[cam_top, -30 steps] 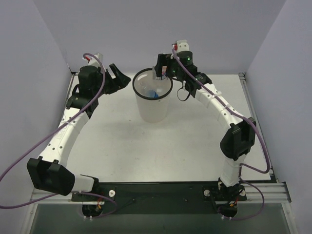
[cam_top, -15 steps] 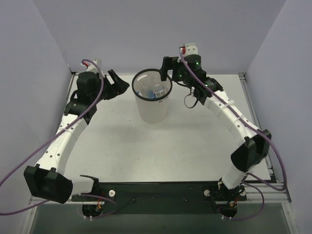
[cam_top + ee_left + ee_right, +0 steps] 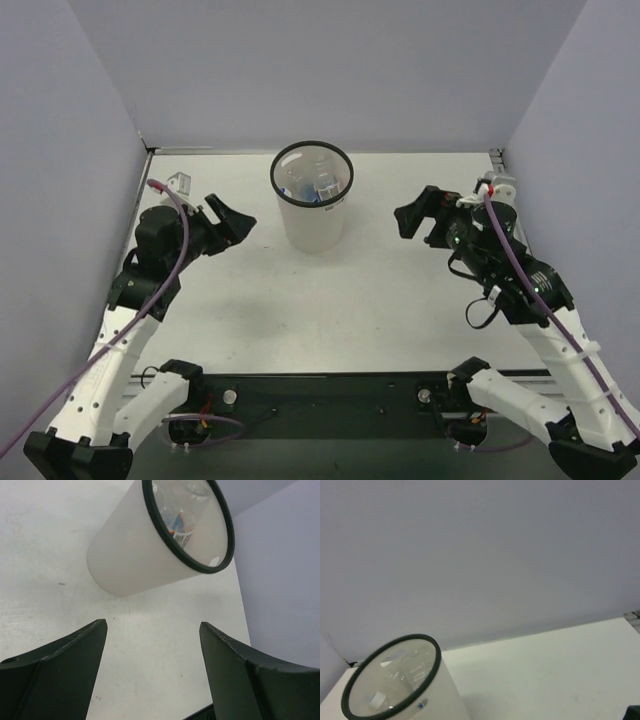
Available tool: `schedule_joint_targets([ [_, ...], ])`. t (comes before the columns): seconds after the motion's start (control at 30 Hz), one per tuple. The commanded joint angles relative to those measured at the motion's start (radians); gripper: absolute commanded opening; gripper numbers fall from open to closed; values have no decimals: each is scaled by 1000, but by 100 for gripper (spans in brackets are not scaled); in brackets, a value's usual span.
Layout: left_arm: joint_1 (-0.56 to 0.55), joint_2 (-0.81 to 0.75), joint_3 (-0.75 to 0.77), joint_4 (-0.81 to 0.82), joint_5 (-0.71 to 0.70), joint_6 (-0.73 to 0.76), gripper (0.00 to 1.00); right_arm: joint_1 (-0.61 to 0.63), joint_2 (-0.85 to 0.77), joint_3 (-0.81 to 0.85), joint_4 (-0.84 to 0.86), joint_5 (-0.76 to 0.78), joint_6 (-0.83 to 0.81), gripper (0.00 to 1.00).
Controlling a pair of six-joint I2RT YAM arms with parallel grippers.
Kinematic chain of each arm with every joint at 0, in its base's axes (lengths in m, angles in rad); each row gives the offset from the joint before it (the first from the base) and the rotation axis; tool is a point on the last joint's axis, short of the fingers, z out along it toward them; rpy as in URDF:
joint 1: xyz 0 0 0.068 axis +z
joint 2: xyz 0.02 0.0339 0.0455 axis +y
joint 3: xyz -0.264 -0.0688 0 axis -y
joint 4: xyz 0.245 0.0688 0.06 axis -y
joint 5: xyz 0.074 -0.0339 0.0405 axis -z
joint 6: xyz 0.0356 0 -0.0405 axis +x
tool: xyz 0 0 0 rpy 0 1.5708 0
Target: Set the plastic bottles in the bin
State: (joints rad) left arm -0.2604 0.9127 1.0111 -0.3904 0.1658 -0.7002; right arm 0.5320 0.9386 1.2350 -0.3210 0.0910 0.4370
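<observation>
The bin, white with a black rim, stands upright at the back middle of the table. Clear plastic bottles lie inside it, and a blue label and a white one show through its mouth. My left gripper hangs open and empty to the bin's left, well apart from it. In the left wrist view the bin fills the top, the bottles show inside, and my fingers stand wide. My right gripper is open and empty to the bin's right. The right wrist view shows the bin at lower left.
Lavender walls close the table in at the back and on both sides. A black rail with both arm bases runs along the near edge.
The right gripper, already open over the bin, opened wider and a bottle went in. Both arms then drew back from the bin toward the near sides.
</observation>
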Motion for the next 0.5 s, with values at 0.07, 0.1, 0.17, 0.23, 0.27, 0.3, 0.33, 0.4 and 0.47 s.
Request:
schedule_joint_targets([
  [0.07, -16, -170, -167, -88, 37, -55, 85, 5, -196, -187, -257, 87, 244, 100],
  [0.1, -16, -204, -181, -99, 38, -56, 86, 5, -224, -237, -269, 88, 258, 100],
  [0.17, -17, -233, -222, -128, 41, -62, 85, 5, -305, -279, -288, 118, 290, 100],
  [0.23, -19, -277, -258, -137, 44, -80, 86, 5, -371, -333, -309, 130, 310, 100],
  [0.27, -19, -293, -291, -140, 46, -90, 85, 3, -385, -351, -316, 130, 310, 100],
  [0.3, -19, -322, -310, -140, 47, -97, 86, 3, -397, -364, -337, 131, 316, 100],
  [0.33, -20, -336, -327, -139, 47, -111, 86, 5, -414, -385, -351, 133, 319, 100],
  [0.4, -20, -374, -367, -139, 51, -127, 86, 5, -425, -402, -404, 141, 319, 100],
  [0.47, -20, -394, -385, -143, 52, -137, 86, 3, -445, -425, -440, 154, 322, 100],
])
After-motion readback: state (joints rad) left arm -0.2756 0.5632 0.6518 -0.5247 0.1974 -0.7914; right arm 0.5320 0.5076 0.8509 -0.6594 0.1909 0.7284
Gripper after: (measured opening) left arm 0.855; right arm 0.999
